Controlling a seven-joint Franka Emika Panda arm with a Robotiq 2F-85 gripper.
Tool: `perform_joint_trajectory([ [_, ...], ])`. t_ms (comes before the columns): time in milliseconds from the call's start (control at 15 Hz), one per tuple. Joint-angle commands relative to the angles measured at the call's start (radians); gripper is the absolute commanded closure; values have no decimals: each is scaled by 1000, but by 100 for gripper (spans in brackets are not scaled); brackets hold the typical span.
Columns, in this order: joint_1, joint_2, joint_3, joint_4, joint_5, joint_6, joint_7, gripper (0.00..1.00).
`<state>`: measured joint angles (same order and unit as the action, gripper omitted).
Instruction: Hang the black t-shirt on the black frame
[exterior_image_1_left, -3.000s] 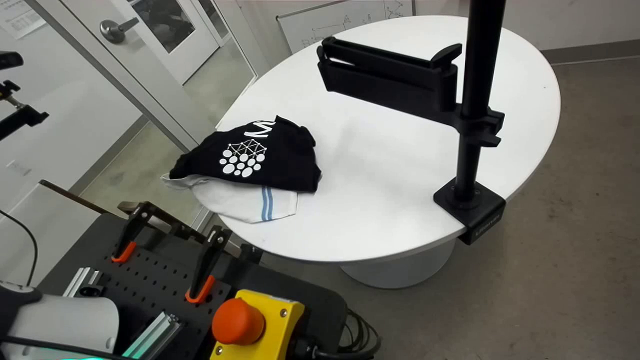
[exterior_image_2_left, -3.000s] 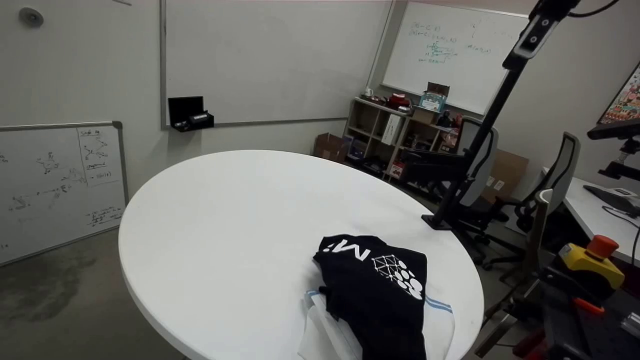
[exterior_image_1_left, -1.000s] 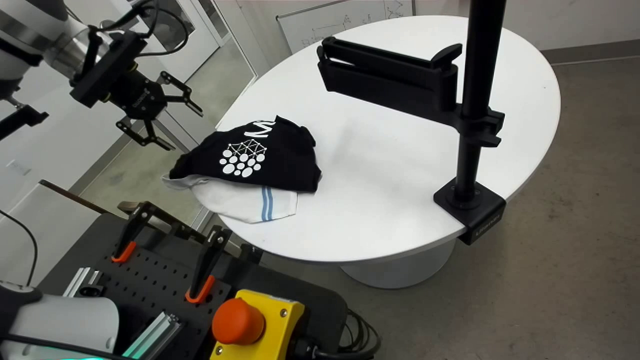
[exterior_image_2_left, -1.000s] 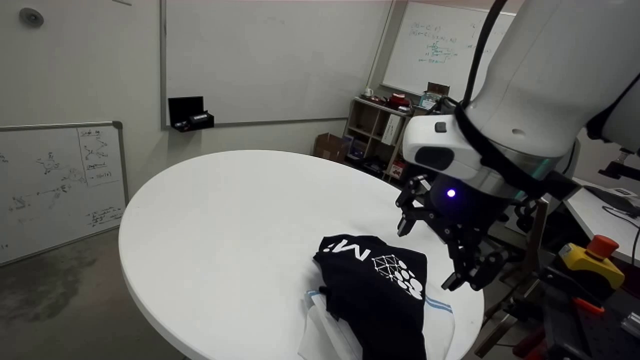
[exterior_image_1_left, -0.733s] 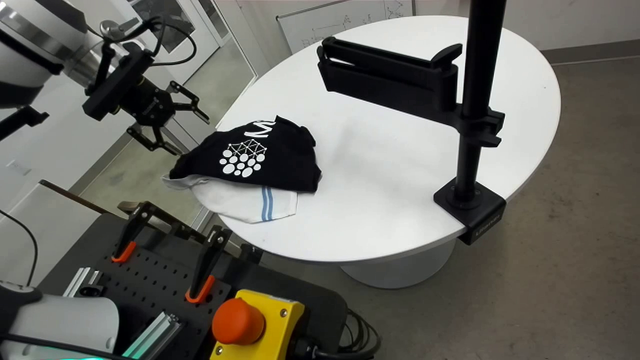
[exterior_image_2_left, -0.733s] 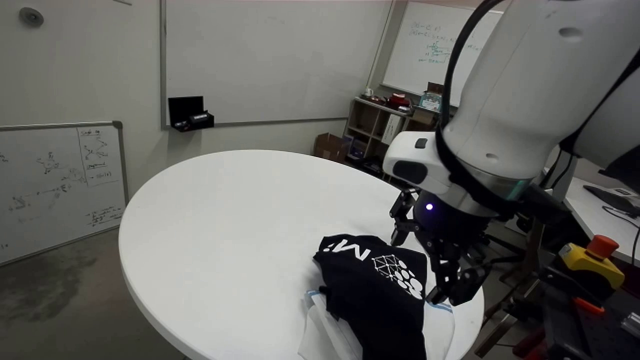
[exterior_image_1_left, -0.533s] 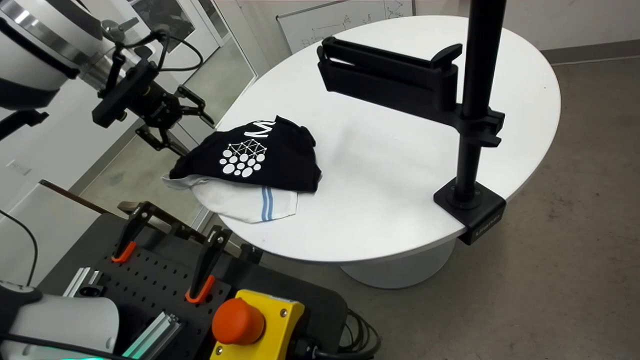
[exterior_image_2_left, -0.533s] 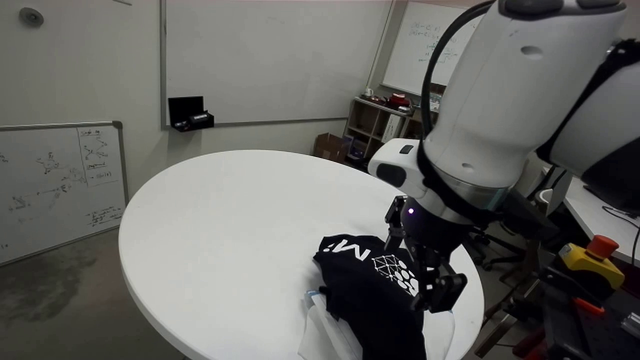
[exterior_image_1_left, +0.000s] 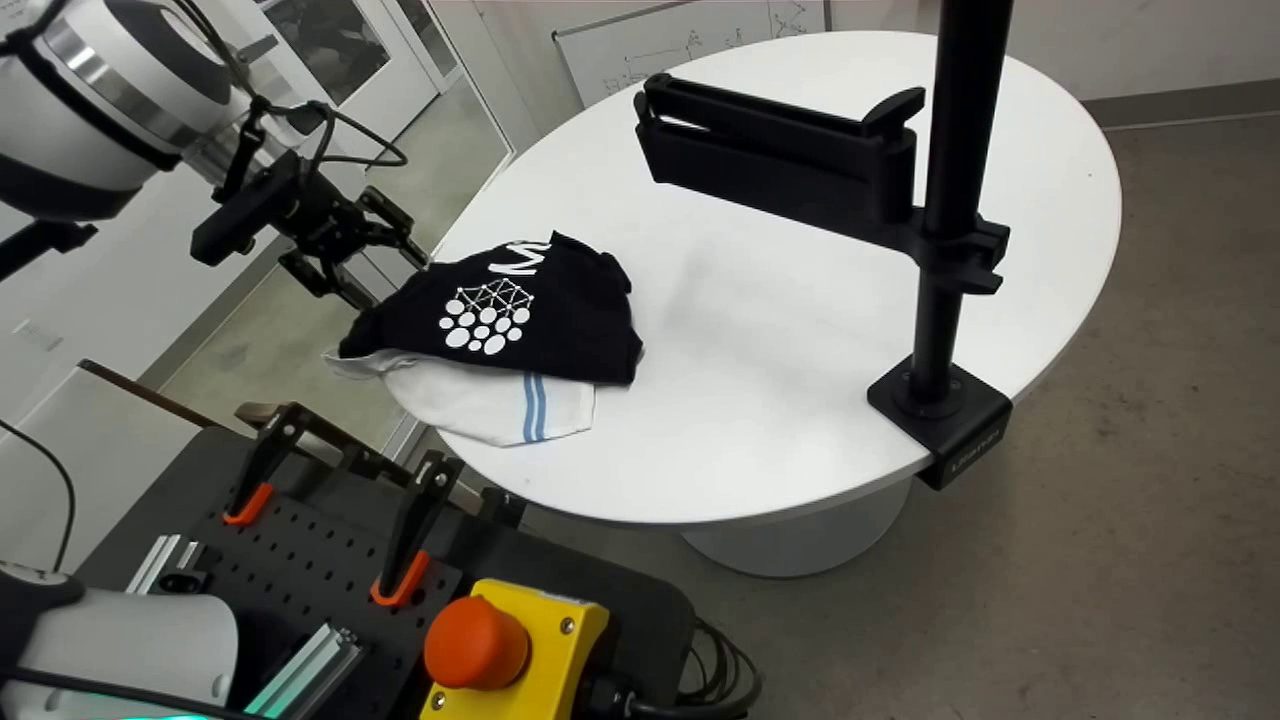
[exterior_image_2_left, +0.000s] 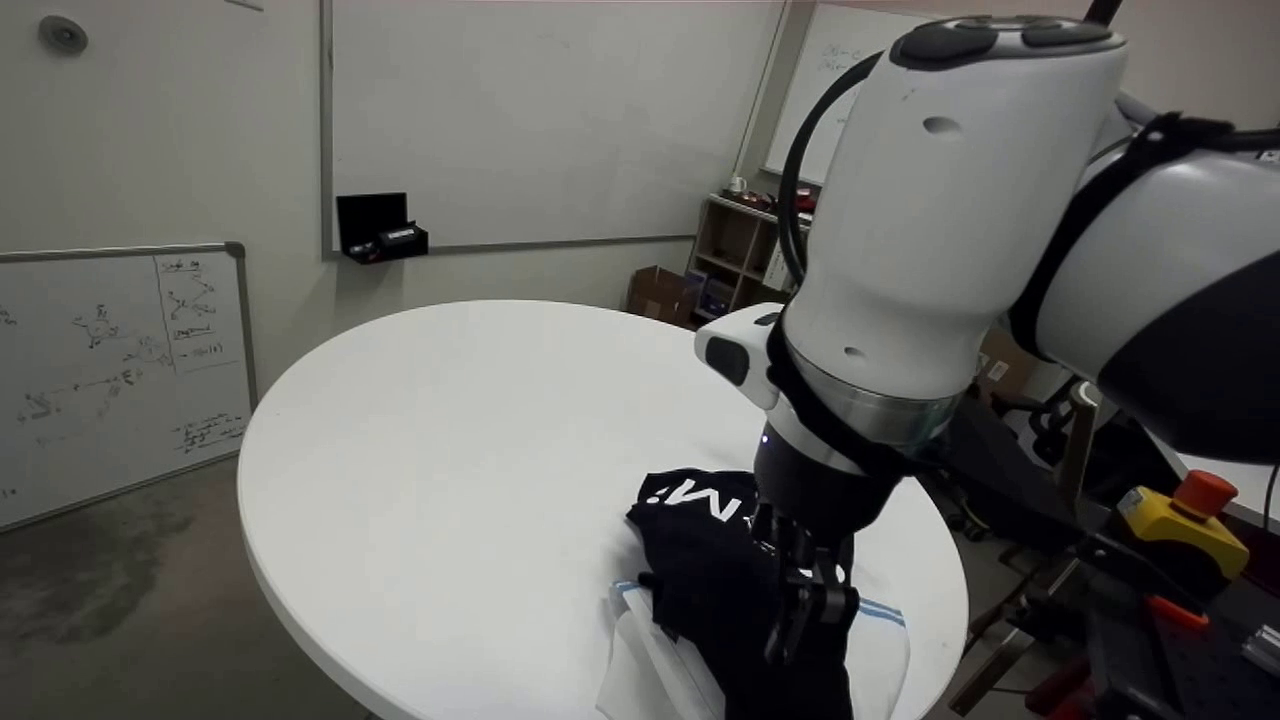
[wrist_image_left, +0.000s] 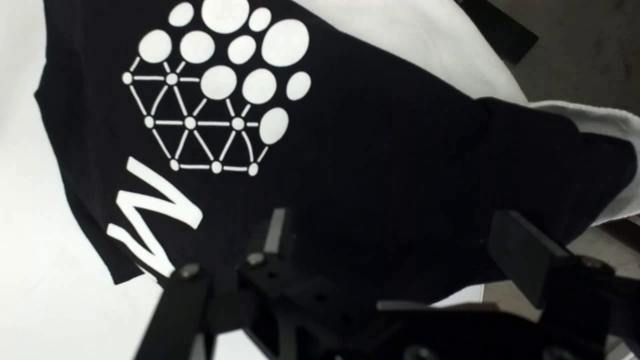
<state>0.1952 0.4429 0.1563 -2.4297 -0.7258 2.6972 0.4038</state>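
In both exterior views, a soft black fabric t-shirt (exterior_image_1_left: 495, 315), printed in white with dots in a hexagon cluster and with lettering, lies loosely bunched near the edge of a round white table (exterior_image_1_left: 760, 430). A white cloth with blue stripes (exterior_image_1_left: 460, 400) shows out from under it. In an exterior view, a black metal frame (exterior_image_1_left: 938, 240) with a tall upright post, a flat base clamp and a broad horizontal arm stands at the right, its clamp on the near right edge of the table and its arm reaching left above the tabletop. The shirt lies well apart from it, to the left.

In an exterior view, the black two-fingered claw (exterior_image_1_left: 397, 285) hangs at the far left edge of the shirt; whether its tips touch the fabric, I cannot tell. It is released: in the wrist view, its fingers (wrist_image_left: 525, 255) are spread wide apart, with black fabric showing between them. The white and grey robot arm (exterior_image_2_left: 930, 230) leans over the table from the right in an exterior view and hides part of the hexagon print.

At the near left, a yellow box (exterior_image_1_left: 550, 650) with a round red button (exterior_image_1_left: 475, 642) sits on a dark bench (exterior_image_1_left: 645, 600), near two black clamps with orange tips (exterior_image_1_left: 420, 512). A large whiteboard (exterior_image_2_left: 540, 120) hangs on the far wall (exterior_image_2_left: 180, 130).
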Motion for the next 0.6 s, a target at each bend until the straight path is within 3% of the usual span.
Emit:
perform_joint_trajectory([
  [0,14,37,-10,13,11,3,76,11],
  [67,63,35,-57,5,63,10,55,19],
  [133,69,39,-64,4,77,8,60,19],
  [200,80,42,-76,1,100,6,57,27],
  [333,101,49,-98,-1,142,6,49,53],
  [533,128,55,-123,-2,190,6,38,76],
])
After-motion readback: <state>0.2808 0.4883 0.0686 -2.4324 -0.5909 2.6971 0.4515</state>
